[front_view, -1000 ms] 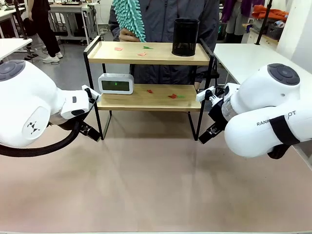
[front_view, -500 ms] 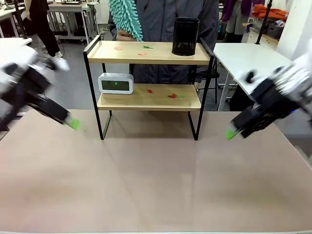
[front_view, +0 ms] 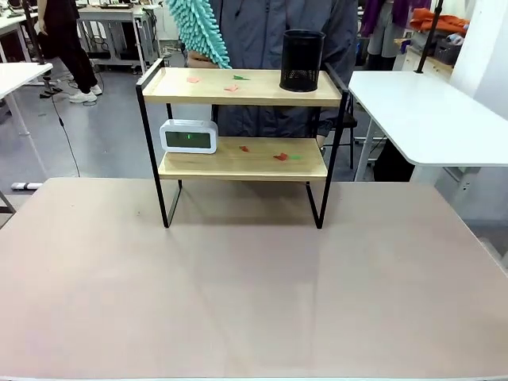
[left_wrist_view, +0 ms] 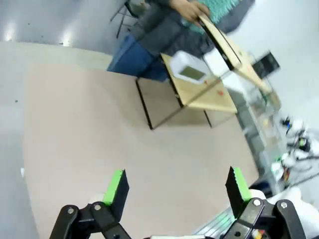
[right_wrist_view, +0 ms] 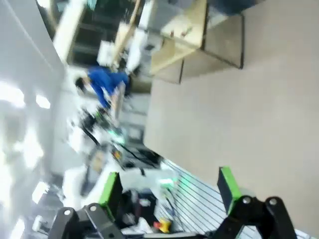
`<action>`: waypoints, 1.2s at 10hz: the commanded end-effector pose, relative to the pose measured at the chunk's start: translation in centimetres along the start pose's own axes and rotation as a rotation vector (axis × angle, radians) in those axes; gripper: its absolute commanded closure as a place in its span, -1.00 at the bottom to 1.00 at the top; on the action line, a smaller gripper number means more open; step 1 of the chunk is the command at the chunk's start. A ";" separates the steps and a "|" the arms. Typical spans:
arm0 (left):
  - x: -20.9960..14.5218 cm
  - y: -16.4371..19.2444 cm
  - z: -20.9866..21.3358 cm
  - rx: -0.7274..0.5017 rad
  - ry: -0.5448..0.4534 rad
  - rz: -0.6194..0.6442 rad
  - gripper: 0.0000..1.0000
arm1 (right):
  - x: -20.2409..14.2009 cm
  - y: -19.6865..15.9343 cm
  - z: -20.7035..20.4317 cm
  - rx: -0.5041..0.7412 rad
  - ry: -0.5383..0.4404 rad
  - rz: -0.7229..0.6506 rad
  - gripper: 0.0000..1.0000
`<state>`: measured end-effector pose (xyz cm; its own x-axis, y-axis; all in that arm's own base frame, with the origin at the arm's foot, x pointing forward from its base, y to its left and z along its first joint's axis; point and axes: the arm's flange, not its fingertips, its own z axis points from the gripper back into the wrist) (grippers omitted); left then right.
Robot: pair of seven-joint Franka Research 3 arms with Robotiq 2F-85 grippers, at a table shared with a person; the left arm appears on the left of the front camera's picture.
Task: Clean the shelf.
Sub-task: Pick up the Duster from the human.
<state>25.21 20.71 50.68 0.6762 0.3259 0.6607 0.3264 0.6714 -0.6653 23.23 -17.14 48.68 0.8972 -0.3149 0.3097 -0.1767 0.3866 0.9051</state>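
The shelf point(front_view: 242, 159) stands at the table's far middle, two light wooden boards in a thin black frame. Small red and green scraps point(front_view: 282, 156) lie on both boards. A person behind it holds a teal fluffy duster point(front_view: 197, 30) over the top board's left end. The left wrist view has the shelf point(left_wrist_view: 204, 94) far off and tilted, with my left gripper point(left_wrist_view: 177, 186) open and empty above the bare tabletop. My right gripper point(right_wrist_view: 169, 186) is open too with nothing between its fingers, and the shelf point(right_wrist_view: 184, 37) appears blurred at that view's top.
A black mesh pen cup point(front_view: 302, 60) stands on the top board's right end. A white digital clock point(front_view: 189, 136) sits on the lower board's left. The tan tabletop point(front_view: 254, 286) spreads wide in front. A white table point(front_view: 429, 111) stands to the right.
Both arms have swung outward and left the front view; a second ago they stood close on each side of the shelf. The person's duster has shifted slightly left.
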 end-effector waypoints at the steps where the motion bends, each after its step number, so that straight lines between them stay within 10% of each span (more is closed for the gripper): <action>1: -5.4 4.1 -3.4 -0.115 -0.077 0.058 -1.00 | 1.1 -6.1 0.2 0.129 -0.115 -0.100 -1.00; 12: -2.5 6.3 1.2 -0.050 -0.095 0.122 -1.00 | -0.6 -7.4 2.8 0.084 -0.154 -0.153 -1.00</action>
<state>24.54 24.84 45.09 0.6601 0.4751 0.5818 0.2563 0.5856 -0.7690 22.58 -22.16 42.51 0.8528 -0.4930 0.1724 -0.0450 0.2596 0.9647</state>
